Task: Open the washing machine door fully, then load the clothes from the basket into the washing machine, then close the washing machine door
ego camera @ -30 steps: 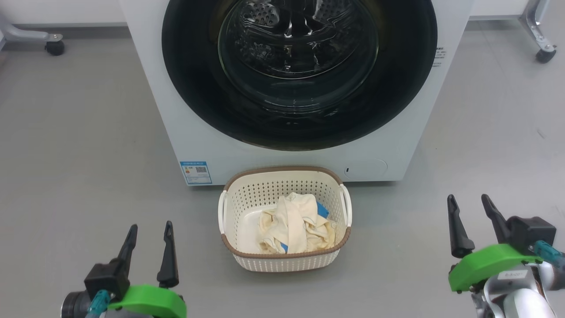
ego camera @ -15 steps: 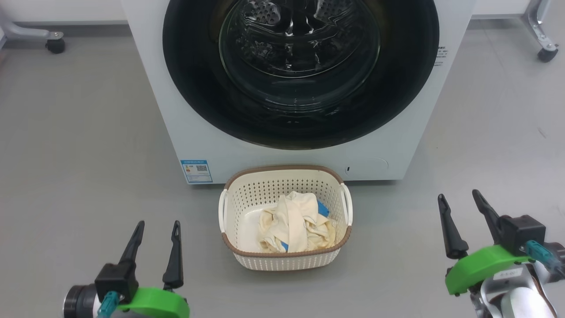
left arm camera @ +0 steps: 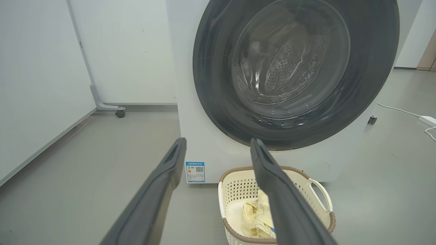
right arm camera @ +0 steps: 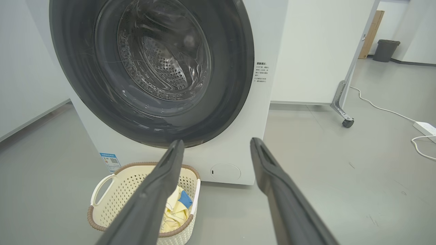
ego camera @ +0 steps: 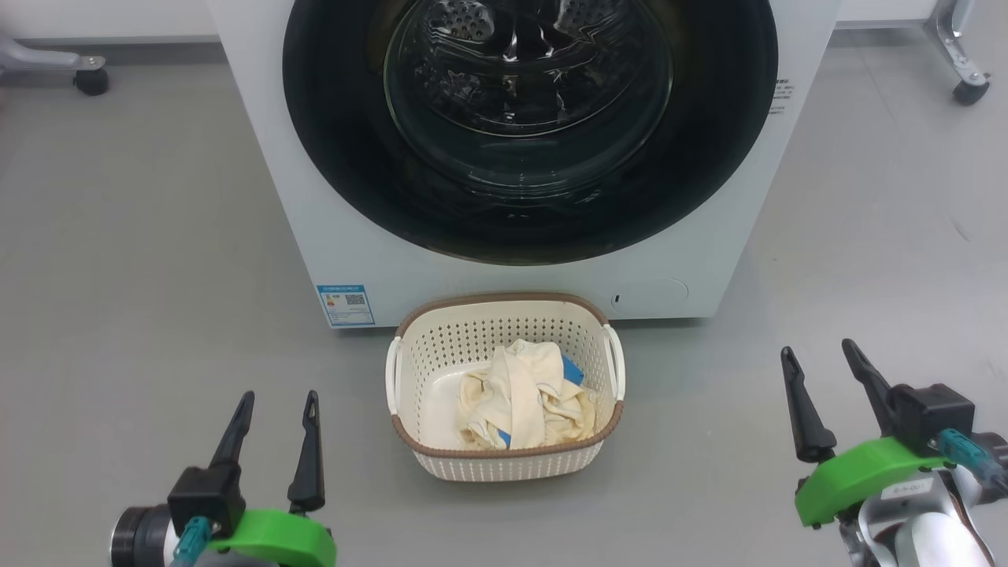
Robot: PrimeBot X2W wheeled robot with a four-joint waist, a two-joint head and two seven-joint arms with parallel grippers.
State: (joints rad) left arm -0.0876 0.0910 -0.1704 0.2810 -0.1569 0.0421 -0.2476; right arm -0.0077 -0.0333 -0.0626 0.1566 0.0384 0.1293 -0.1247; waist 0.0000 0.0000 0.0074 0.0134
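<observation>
Since a second ago my right gripper [ego camera: 817, 348] stayed put and my left gripper [ego camera: 281, 396] edged sideways. Both are spread wide and empty. The washing machine door [ego camera: 709, 157] is shut on the washing machine [ego camera: 472, 276]. The clothes [ego camera: 520, 394] sit in the basket [ego camera: 417, 449] just in front. I judge the door-opening not yet begun.

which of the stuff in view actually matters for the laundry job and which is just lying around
Part of the job:
washing machine
washing machine door, shut
basket, on the floor in front of the machine
clothes, in the basket

Just lying about:
wheeled frame leg
power strip
white cable
dark bin
</observation>
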